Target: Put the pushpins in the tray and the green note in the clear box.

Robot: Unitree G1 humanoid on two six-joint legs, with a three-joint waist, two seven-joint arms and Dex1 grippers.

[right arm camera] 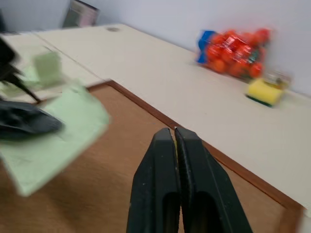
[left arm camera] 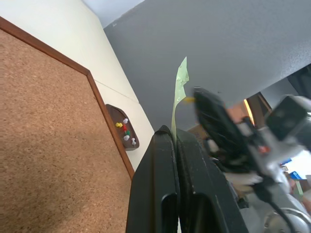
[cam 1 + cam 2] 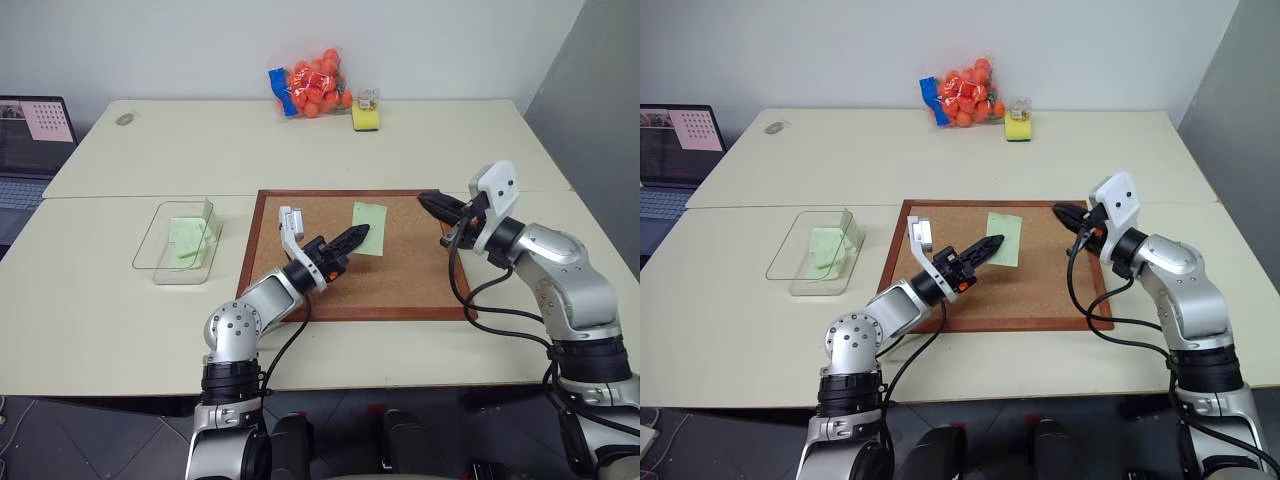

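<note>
Left pincer (image 3: 362, 233) pinches thin square green note (image 3: 369, 228) over grainy corkboard (image 3: 400, 270); right pincer (image 3: 428, 199) pressed together.

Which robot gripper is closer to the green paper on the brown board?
Left. The left gripper is shut on the green note at its edge. The right gripper is shut and apart from it, over the corkboard's far right side.
</note>
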